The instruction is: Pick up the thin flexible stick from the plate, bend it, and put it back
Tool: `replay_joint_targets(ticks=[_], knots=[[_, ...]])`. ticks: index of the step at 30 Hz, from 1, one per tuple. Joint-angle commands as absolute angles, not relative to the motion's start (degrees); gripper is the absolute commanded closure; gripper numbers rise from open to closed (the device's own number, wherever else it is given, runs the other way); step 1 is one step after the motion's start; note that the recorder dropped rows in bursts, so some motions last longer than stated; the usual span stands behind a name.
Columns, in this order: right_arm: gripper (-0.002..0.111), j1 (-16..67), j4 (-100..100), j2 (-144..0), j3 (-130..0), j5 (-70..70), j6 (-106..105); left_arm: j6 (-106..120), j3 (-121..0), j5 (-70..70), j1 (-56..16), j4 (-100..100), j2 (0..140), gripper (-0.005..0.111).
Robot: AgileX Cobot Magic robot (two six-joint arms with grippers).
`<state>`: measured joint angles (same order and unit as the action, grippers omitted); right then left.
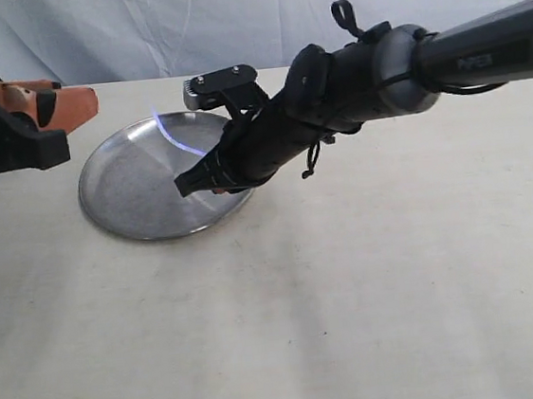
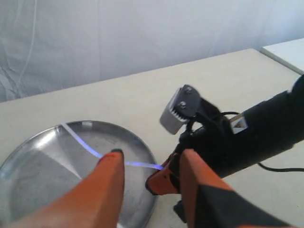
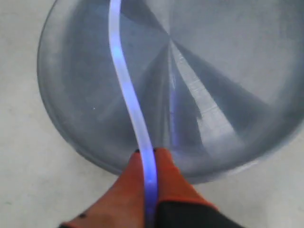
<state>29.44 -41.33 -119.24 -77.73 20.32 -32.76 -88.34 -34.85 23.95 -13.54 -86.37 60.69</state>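
The table (image 1: 356, 323) carries the plate (image 1: 127, 190). Your right gripper (image 3: 148, 164) sits at the plate's rim, clamped on one end of the thin flexible stick (image 3: 124, 80), which curves across the dish. Your left gripper (image 2: 151, 159) hangs spread and empty beside the plate. You look to be past the bending step, putting the stick back. The next move likely calls for lowering the stick onto the plate and letting go. Pale lettering (image 1: 476, 61) on the right arm seems to read PIPER; a small sticker (image 2: 239, 124) is illegible.
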Motion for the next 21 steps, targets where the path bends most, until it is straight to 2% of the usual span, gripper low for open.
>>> replay_joint_targets(ticks=[1,7,13,15,18,19,20,21], knots=[[0.109,28.68,-40.94,-124.17,-84.08,22.25,-32.44,-91.48,-35.01,23.59,-13.86,-89.34,56.94,0.076],[0.109,28.68,-32.48,-128.23,-90.28,23.36,-24.04,-95.56,-35.01,21.61,-13.86,-96.3,51.84,0.076],[0.109,28.68,-29.86,-128.51,-90.61,23.71,-23.37,-95.55,-35.01,18.02,-13.86,-97.48,48.35,0.076],[0.097,28.68,-29.86,-128.51,-90.61,23.71,-23.37,-95.55,-35.01,18.02,-13.86,-97.48,48.35,0.076],[0.065,28.68,-30.0,-128.51,-90.61,23.23,-23.37,-95.55,-35.01,18.02,-13.86,-97.48,48.35,0.076],[0.059,28.68,-30.0,-128.51,-90.61,23.23,-23.37,-95.55,-35.01,18.02,-13.86,-97.48,48.35,0.076],[0.054,28.68,-30.0,-128.15,-90.61,23.23,-23.37,-95.55,-35.01,18.02,-13.86,-97.48,48.35,0.076],[0.055,28.68,-30.0,-127.82,-90.61,23.23,-23.37,-95.55,-35.01,18.02,-13.86,-97.48,48.35,0.076]])
